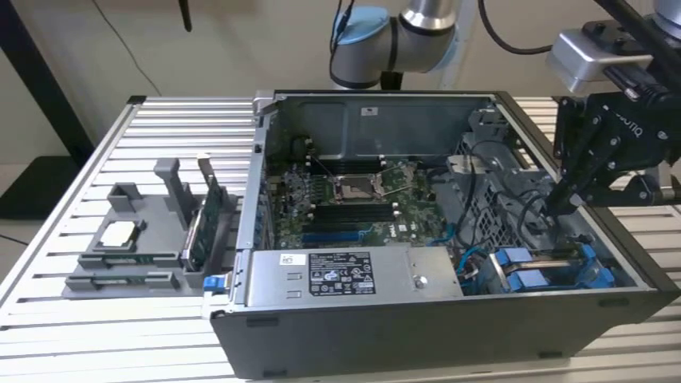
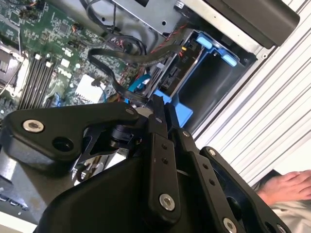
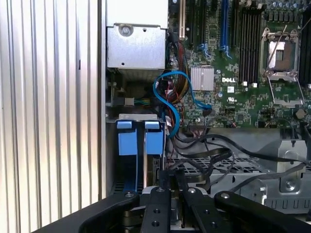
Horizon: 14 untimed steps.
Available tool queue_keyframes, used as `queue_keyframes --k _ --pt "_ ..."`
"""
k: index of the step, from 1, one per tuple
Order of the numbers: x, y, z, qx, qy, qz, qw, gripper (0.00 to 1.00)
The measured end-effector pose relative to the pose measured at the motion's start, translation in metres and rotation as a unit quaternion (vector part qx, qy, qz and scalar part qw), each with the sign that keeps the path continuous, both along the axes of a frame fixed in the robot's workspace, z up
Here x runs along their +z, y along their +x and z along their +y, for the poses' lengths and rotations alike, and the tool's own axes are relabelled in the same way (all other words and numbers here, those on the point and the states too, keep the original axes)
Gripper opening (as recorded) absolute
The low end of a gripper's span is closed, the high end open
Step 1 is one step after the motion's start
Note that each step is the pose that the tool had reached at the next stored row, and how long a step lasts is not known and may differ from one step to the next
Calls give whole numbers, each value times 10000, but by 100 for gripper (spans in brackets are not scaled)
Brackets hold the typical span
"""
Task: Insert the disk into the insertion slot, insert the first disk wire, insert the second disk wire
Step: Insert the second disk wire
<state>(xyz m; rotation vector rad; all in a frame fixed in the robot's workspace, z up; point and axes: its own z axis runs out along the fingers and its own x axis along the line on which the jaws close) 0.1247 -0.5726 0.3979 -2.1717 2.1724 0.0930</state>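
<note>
Even, soft indoor light throughout, only mild shadow inside the computer case [image 1: 352,351], wrist views slightly blurred.

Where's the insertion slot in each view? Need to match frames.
Exterior view: insertion slot in the case's near corner, exterior view's right.
First wrist view: insertion slot between slatted table and black cables.
Second wrist view: insertion slot against the case wall.
Shared landmark: motherboard.
</note>
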Motion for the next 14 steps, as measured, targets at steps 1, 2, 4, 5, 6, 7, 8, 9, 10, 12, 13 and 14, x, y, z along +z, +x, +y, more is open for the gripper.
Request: queue_keyframes --k 1,2,4,5,6,7,8,9,10,12,13,14 --pt "-4 0 0 0 0 0 10000 16" --pt "-7 0 0 0 -1 0 10000 16" --pt "-11 0 0 0 -1 0 10000 16" --pt "-20 0 0 0 0 0 10000 16" --pt "-25 0 0 0 0 0 10000 16" --pt "-25 0 0 0 0 0 10000 16" --pt "-27 0 0 0 0 0 10000 16" --pt "-31 0 0 0 2 0 10000 16" --pt "-34 0 0 0 1 0 10000 16" --pt "-40 0 0 0 0 0 10000 16" --pt "-44 0 0 0 0 0 10000 16" --pt "-47 0 0 0 0 0 10000 16"
